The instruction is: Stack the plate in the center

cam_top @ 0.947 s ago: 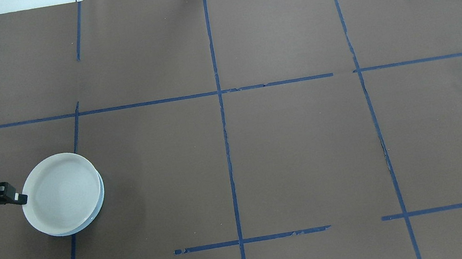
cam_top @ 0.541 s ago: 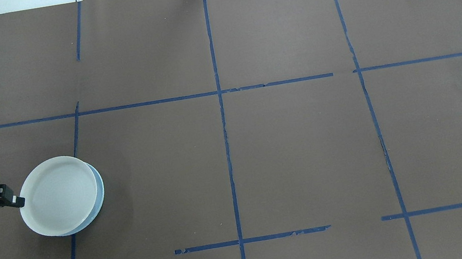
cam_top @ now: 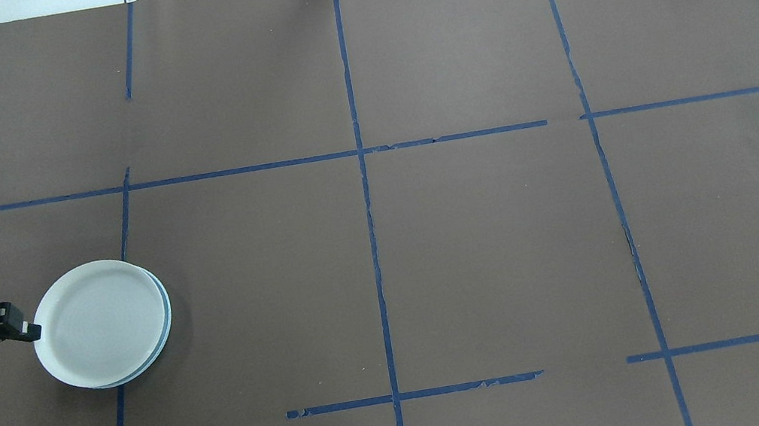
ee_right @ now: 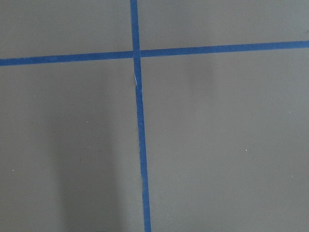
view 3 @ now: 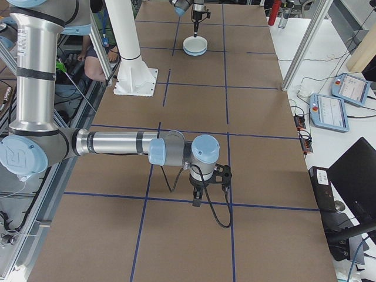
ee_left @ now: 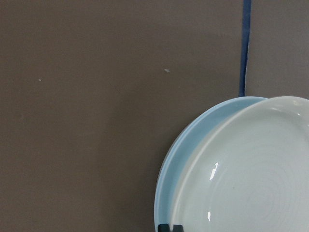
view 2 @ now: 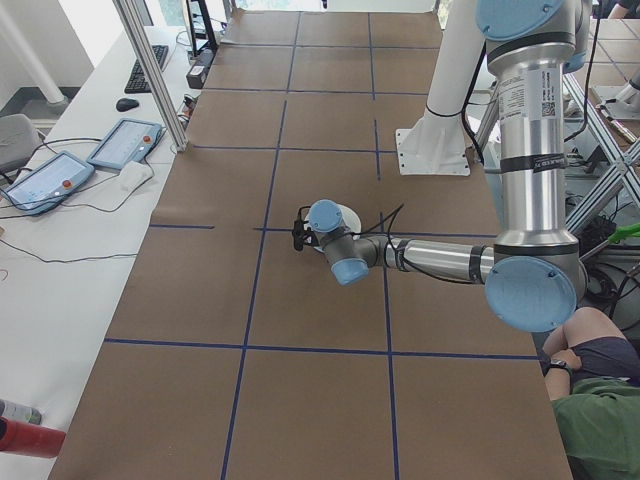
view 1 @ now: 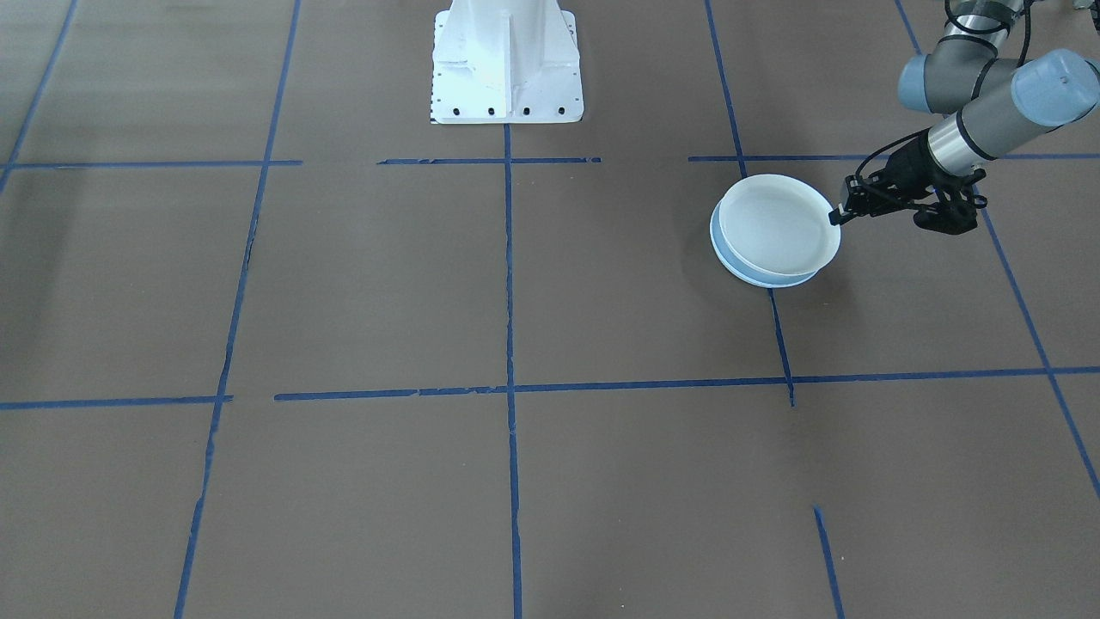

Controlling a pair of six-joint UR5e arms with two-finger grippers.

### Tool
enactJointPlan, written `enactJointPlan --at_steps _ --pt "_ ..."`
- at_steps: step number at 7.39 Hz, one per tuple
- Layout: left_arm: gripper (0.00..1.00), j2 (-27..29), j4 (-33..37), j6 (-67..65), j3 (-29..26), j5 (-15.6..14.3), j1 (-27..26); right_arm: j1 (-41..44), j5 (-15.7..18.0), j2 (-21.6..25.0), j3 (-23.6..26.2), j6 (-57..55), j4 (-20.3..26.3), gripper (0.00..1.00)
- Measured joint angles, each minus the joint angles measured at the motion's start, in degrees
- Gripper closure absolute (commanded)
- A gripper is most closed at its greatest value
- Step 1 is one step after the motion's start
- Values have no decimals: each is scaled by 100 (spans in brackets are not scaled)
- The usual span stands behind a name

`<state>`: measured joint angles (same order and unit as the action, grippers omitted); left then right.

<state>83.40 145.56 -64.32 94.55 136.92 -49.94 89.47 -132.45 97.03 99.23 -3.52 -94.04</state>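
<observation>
The round, shallow, glossy pale grey-white plate (cam_top: 98,321) with faint concentric rings on its inner surface sits on top of the round pale-blue plate with a smooth plain surface and low rim (cam_top: 165,313), of which only a thin crescent shows along one side. In the left wrist view the ringed plate (ee_left: 251,174) covers most of the blue plate (ee_left: 179,174), shifted slightly off it rather than centred. The pair lies on the brown paper-covered desk (cam_top: 492,248), well to the robot's left, beside a crossing of the blue tape lines (cam_top: 373,244).

The left hand (cam_top: 31,329) reaches in level and pinches the near rim of the ringed plate; in the front-facing view the same hand (view 1: 835,215) meets the rim of the top plate (view 1: 778,225) above the blue one (view 1: 737,263).

Compared with the earlier overhead pictures, the upper plate has come down and lies flatter: the blue crescent is narrower. The left hand has shifted a little toward the desk's edge.

The right hand (view 3: 198,202) hangs over bare paper, far from the plates; I cannot tell whether its fingers are spread or pressed together.
</observation>
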Motion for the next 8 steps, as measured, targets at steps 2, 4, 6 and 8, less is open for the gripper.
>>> enactJointPlan --at_steps 2,4,6,8 --pt "1 34 35 -40 -2 -8 -1 0 0 0 0 0 0 0" --pt "1 23 40 -11 29 19 -84 0 0 0 0 0 0 0" --pt "1 -5 -35 559 14 32 -554 3 0 0 0 0 0 0" --pt "0 -19 -617 1897 -46 22 -1090 3 0 0 0 0 0 0"
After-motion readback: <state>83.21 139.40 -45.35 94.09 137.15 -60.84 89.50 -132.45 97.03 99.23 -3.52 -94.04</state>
